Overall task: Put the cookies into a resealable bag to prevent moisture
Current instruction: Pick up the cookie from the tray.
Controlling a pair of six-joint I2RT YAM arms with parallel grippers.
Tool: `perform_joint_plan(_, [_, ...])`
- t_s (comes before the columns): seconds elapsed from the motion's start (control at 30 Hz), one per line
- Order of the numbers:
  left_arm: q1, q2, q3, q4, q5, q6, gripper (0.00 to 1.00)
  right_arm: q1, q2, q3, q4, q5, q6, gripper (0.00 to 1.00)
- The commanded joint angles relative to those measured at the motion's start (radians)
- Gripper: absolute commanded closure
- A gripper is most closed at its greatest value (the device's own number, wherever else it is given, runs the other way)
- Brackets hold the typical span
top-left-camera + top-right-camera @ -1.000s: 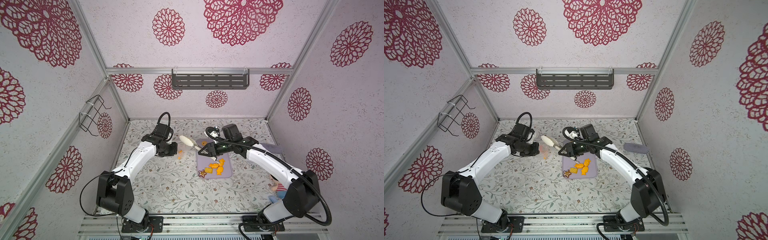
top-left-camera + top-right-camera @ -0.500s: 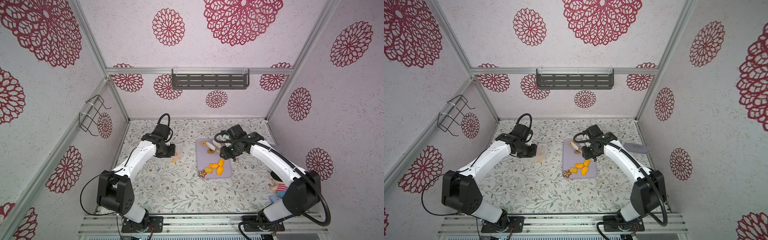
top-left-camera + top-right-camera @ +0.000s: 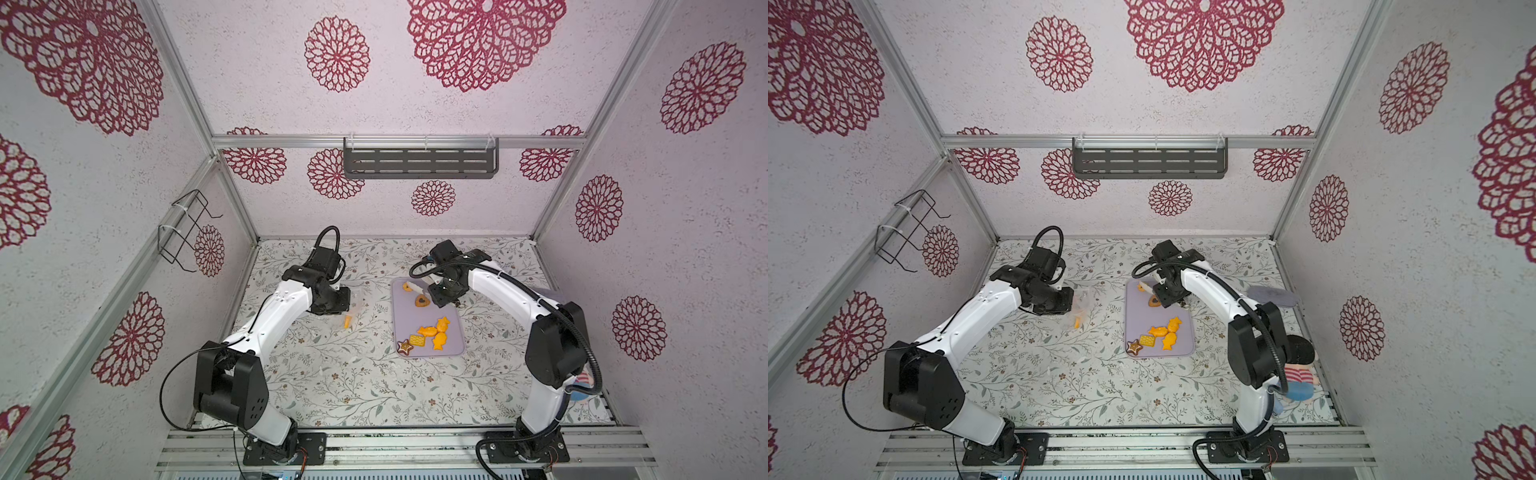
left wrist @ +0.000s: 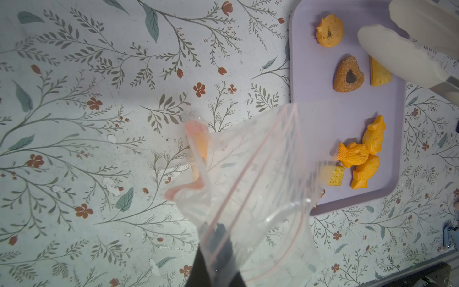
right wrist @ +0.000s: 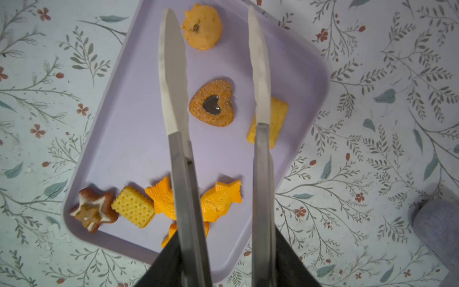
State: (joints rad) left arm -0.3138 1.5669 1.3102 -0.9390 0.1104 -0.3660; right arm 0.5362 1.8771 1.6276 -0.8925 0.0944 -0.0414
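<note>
Lavender tray [image 5: 129,139], rounded rim: I see floral tabletop [image 5: 372,74] open around it; flat moulded cookies [image 5: 211,103] on it; left gripper [image 4: 218,248] pinches crinkly clear resealable bag [image 4: 248,174] beside tray; right gripper [image 5: 227,258] grasps metal tongs [image 5: 260,174], tips apart above tray.

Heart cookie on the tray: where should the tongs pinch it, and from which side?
Best pinch the heart cookie across its rounded side edges, coming straight down from above. It lies flat on the tray, and the open tongs straddle it. One tip must drop between it and the square cracker close beside.
</note>
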Motion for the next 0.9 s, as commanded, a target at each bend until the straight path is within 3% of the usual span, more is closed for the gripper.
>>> perform_joint_plan(0.0, [0.007,0.012,0.024,-0.008,-0.015,0.023,1.0,0.019,0.029,0.061,-0.001,0.053,-0.022,0.51])
perform_joint_plan(0.4, [0.007,0.018,0.025,-0.012,-0.004,0.027,1.0,0.04,0.148,0.114,-0.005,0.074,-0.021,0.5])
perform_joint_plan(0.87, [0.006,0.022,0.037,-0.033,-0.023,0.032,1.0,0.054,0.131,0.131,-0.01,0.105,-0.034,0.63])
